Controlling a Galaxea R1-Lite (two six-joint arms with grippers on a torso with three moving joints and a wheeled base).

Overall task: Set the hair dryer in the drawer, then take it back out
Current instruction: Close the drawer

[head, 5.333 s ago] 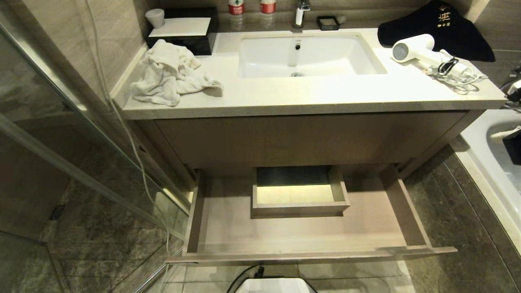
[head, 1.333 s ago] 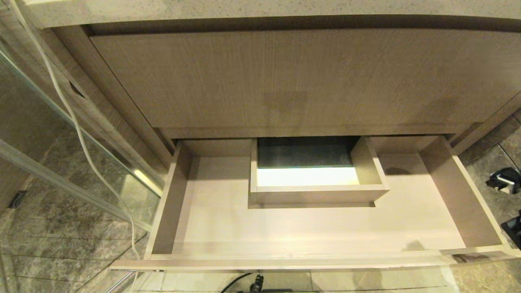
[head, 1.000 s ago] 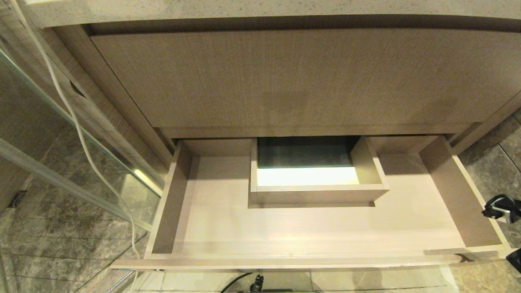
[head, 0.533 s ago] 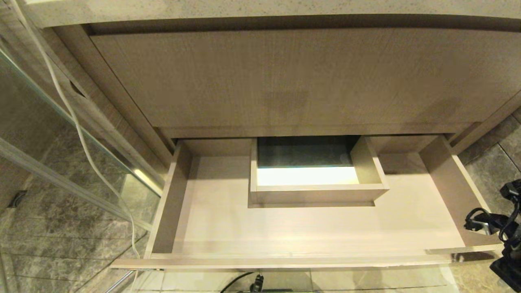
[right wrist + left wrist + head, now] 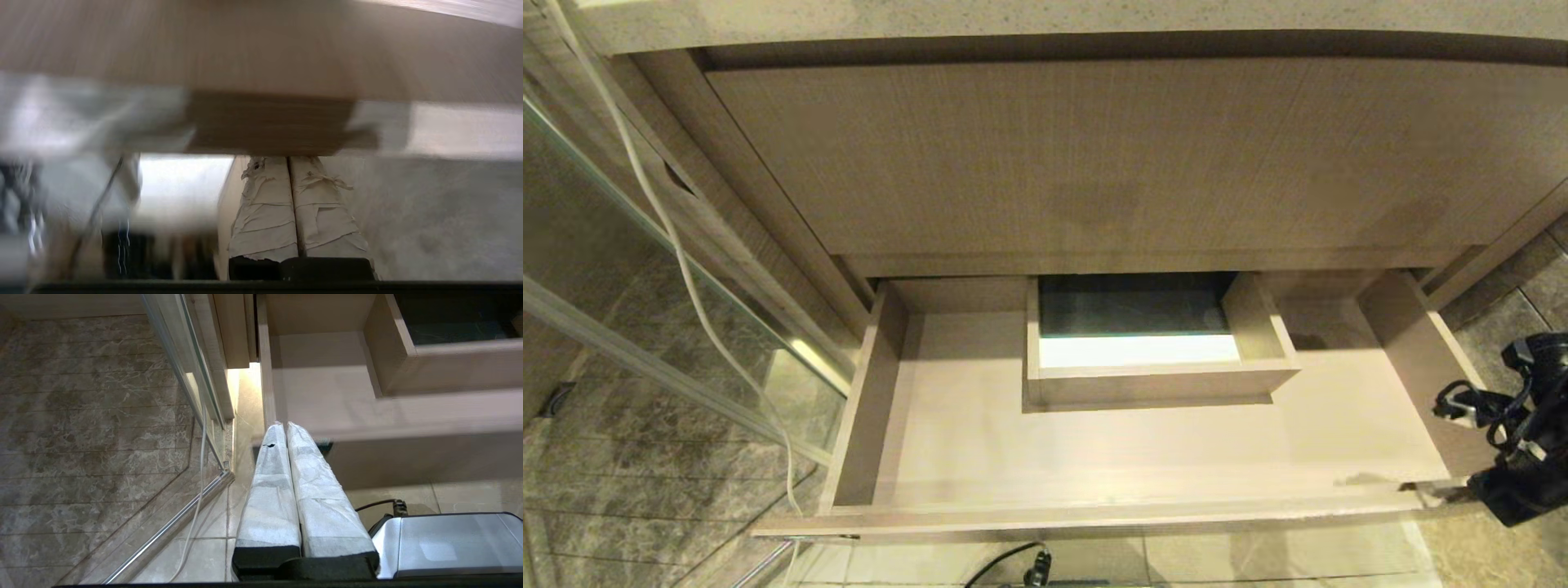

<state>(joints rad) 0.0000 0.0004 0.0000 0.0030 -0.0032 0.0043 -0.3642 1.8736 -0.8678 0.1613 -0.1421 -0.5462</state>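
A wide, shallow wood-grain drawer (image 5: pixel 1143 441) stands pulled open below a taller wood-grain panel (image 5: pixel 1111 155) under the worktop edge (image 5: pixel 1013 20). The drawer's long axis runs from 9 o'clock to 3 o'clock across the head view, and its floor is bare around a boxed cut-out (image 5: pixel 1156 359) at the back centre. The hair dryer shows in no view, so where it lies, which way its barrel points and how its long axis runs cannot be told from here. The right hand (image 5: pixel 291 163) is clenched, its wrapped fingers pressed together on nothing, tips close under the drawer's front edge; in the head view the right arm (image 5: pixel 1515 441) sits at 4 o'clock, beside the drawer's right front corner. The left hand (image 5: pixel 284 426) is also clenched and empty, near the drawer's left front corner, beside a glass partition (image 5: pixel 196 388) and a white cable (image 5: pixel 678 253) at 9 o'clock. Judging by posture, the right arm is the one at work, but which hand is nearer the dryer cannot be said.
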